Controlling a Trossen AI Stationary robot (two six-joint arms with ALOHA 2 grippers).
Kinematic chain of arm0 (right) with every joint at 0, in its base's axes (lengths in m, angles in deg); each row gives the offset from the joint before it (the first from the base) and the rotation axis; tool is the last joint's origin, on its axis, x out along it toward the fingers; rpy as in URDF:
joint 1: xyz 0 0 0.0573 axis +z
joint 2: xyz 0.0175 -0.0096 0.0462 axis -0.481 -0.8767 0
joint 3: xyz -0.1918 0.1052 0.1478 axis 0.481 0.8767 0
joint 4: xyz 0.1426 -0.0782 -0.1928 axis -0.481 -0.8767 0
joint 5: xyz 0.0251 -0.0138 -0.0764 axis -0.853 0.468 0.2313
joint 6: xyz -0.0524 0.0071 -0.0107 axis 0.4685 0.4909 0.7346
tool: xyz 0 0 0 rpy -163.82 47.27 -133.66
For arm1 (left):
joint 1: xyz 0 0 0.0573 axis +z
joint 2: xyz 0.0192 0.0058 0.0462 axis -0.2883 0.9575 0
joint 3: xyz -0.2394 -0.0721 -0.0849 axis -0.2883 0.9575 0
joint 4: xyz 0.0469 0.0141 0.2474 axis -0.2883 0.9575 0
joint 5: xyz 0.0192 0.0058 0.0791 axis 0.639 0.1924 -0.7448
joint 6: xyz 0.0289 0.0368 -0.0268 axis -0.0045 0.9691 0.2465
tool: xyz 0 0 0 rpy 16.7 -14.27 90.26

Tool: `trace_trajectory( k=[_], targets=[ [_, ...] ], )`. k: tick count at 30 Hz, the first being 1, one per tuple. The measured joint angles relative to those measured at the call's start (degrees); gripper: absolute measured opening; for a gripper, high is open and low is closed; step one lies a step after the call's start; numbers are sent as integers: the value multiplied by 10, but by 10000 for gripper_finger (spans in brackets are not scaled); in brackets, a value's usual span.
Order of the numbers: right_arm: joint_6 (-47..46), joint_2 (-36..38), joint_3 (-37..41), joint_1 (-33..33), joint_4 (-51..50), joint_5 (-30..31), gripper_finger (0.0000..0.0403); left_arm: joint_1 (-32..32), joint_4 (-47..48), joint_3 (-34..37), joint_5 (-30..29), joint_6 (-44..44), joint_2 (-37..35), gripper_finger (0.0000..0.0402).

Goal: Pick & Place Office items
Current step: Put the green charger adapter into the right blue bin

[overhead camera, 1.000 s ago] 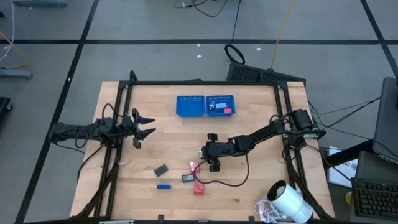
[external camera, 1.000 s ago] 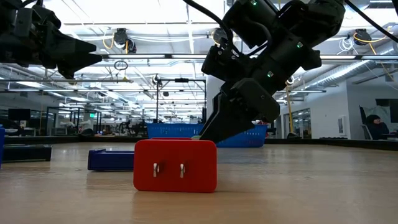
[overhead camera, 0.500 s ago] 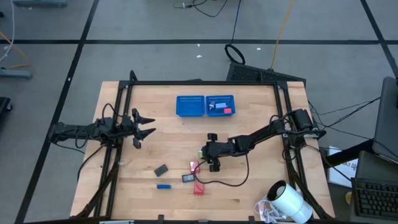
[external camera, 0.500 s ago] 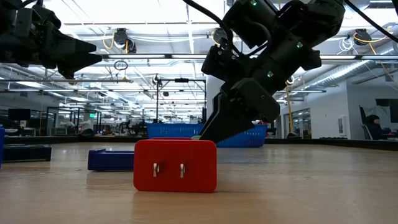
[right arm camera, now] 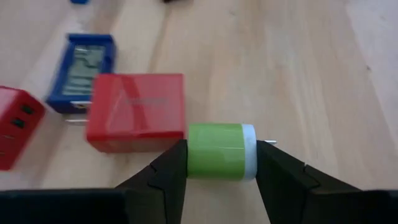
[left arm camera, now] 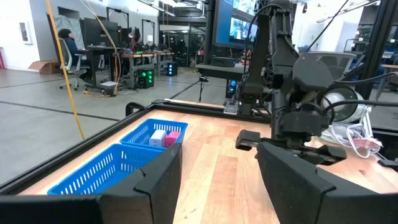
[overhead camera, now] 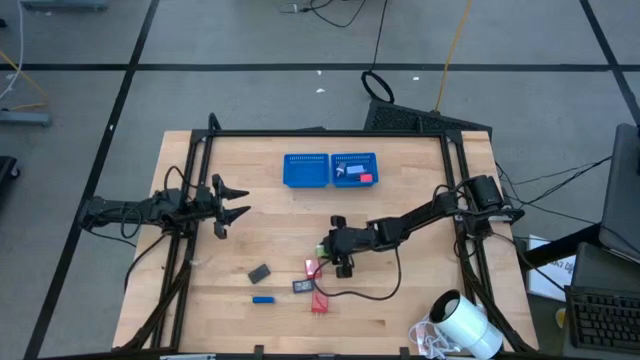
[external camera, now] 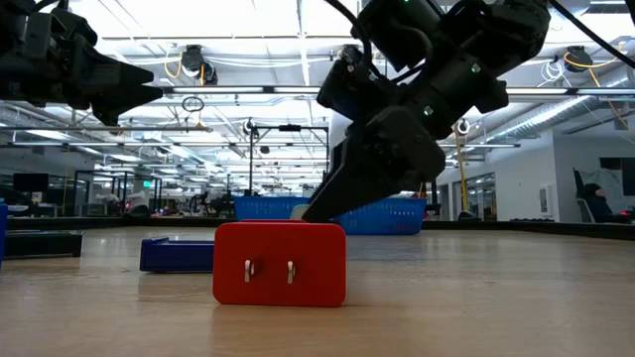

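Green-and-white office item [right arm camera: 221,151]: clamped between the closed right end effector [right arm camera: 221,163] fingers, just beside a red block [right arm camera: 135,112]; left end effector [overhead camera: 232,201] held open.

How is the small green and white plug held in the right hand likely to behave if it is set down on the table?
The green and white plug looks flat-sided, so on its side it should stay put on the wooden table. It seems rigid, keeping its shape between the right hand's fingers. Its surface looks smooth, so it could slip.
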Motion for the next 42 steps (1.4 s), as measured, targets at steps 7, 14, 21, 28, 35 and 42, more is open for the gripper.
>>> trace_trajectory(
  k=[7, 14, 21, 28, 35, 42],
  targets=[
    [2, 0, 0, 0, 33, -8, 151, 0, 0, 0, 0, 0, 0, 214],
    [2, 0, 1, 1, 76, -51, 149, 0, 0, 0, 0, 0, 0, 214],
    [-24, 0, 35, 2, 212, -117, 152, 0, 0, 0, 0, 0, 0, 214],
    [-56, 0, 50, 2, 292, -189, 149, 0, 0, 0, 0, 0, 0, 214],
    [-85, 0, 50, 2, 330, -258, 153, 0, 0, 0, 0, 0, 0, 214],
    [-107, 0, 50, 2, 360, -342, 149, 0, 0, 0, 0, 0, 0, 214]
  ],
)
